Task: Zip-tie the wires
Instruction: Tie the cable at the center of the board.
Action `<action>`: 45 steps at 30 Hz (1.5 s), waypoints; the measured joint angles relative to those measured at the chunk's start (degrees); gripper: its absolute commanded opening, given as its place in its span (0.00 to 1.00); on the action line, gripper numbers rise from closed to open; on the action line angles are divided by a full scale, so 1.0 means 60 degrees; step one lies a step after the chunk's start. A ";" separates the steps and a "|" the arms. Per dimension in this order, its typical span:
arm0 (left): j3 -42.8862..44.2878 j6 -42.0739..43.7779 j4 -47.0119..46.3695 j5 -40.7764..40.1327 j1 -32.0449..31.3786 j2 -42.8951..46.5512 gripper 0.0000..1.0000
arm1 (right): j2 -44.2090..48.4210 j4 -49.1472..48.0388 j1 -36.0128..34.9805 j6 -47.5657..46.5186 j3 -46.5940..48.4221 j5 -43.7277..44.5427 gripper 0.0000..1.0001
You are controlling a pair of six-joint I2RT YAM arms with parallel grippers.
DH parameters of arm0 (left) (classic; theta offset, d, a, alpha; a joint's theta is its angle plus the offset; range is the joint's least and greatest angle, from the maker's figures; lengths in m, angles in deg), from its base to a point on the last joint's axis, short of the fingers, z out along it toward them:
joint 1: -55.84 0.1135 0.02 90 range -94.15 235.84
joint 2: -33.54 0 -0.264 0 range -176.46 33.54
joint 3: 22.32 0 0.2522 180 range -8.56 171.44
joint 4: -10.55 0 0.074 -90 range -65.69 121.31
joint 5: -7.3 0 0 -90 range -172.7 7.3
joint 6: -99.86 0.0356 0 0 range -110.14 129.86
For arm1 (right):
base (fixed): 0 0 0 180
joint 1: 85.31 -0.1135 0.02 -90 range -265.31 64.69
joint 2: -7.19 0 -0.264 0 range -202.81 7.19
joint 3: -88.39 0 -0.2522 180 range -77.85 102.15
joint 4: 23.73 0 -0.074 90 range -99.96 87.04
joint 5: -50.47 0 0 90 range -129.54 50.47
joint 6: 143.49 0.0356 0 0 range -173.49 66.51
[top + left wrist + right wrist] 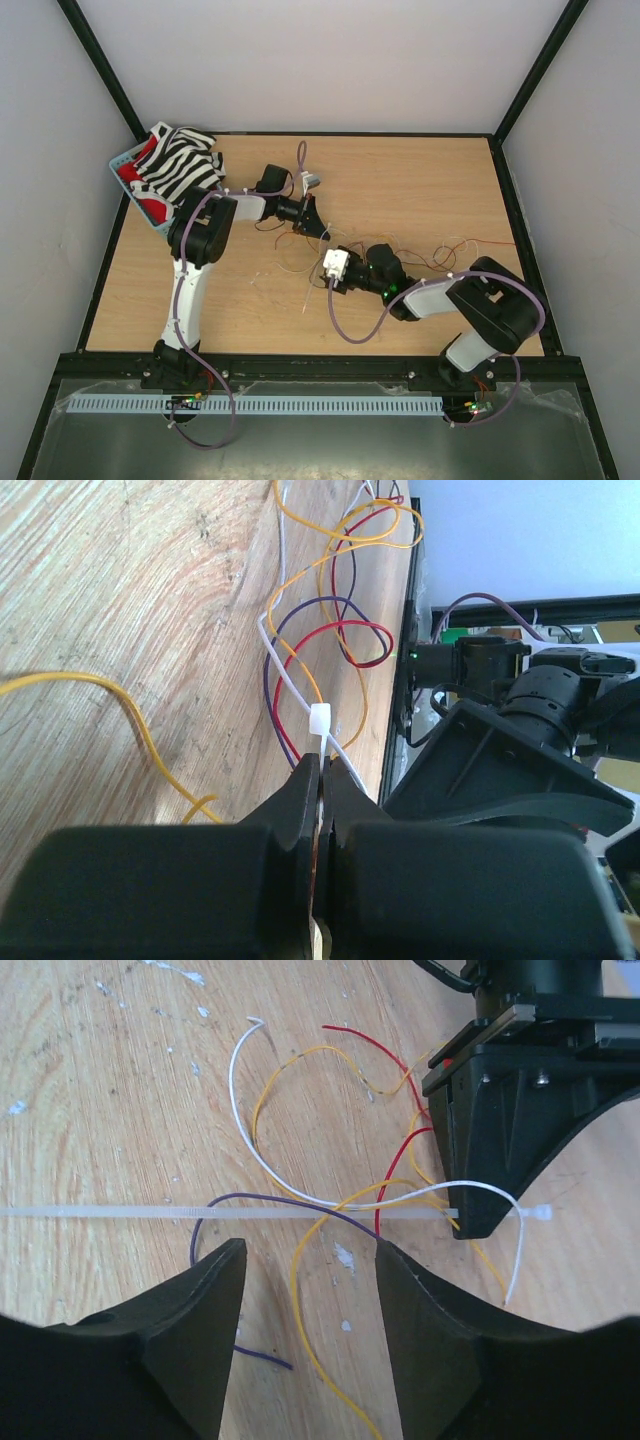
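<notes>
zip tie (100, 1212) stretched straight among the wires (381, 1195), clamped near its head by the closed left gripper (322, 765), apparently as an anchor; right gripper (310, 1250) poised beside the tail, jaws apart, nothing held.

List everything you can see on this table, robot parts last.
wires: several, yellow, red, purple and white, loose mid-table
zip tie: one, whitish, lying across the wires
basket: one, light blue, far left corner
striped cloth: one, black and white, draped over the basket
table: one, light wood, under everything
left gripper: one, black, shut on the zip tie near its head
right gripper: one, black, open above the zip tie's strap
</notes>
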 measured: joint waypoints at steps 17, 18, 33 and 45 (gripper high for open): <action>0.0153 -0.0025 0.0102 0.0131 0.0018 -0.0004 0.00 | -0.1235 -0.3151 -0.1687 -0.3515 -0.1202 0.2164 0.76; 0.0160 -0.0025 0.0106 0.0135 0.0018 0.0000 0.00 | -0.1235 -0.3158 -0.1687 -0.3581 -0.1202 0.2182 0.75; 0.0164 -0.0025 0.0244 0.0127 0.0018 -0.0004 0.00 | -0.1931 -0.3544 -0.2255 -0.4532 -0.1118 0.2481 0.72; 0.0164 -0.0025 0.0280 0.0095 0.0018 -0.0004 0.00 | -0.2809 -0.4138 -0.2685 -0.5224 -0.0663 0.2932 0.66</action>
